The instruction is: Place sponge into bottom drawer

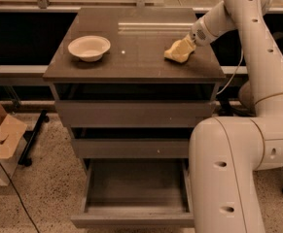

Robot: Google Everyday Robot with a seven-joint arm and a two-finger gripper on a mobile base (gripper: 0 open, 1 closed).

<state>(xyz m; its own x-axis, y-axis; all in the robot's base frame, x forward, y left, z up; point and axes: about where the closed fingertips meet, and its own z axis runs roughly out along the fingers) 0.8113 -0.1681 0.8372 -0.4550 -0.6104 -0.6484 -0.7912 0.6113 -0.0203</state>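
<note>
The pale yellow sponge (pixel 178 51) lies on the right side of the grey-brown cabinet top (pixel 131 57). My gripper (pixel 189 41) reaches in from the right and is closing its fingers around the sponge. The bottom drawer (pixel 136 193) is pulled out below and its tray holds nothing. My white arm covers the drawer's right side.
A cream round bowl (pixel 89 47) stands on the left of the cabinet top. The two upper drawers (pixel 131 113) stick out slightly. A cardboard box (pixel 0 140) sits on the floor at the left. A dark rail and window ledge run behind the cabinet.
</note>
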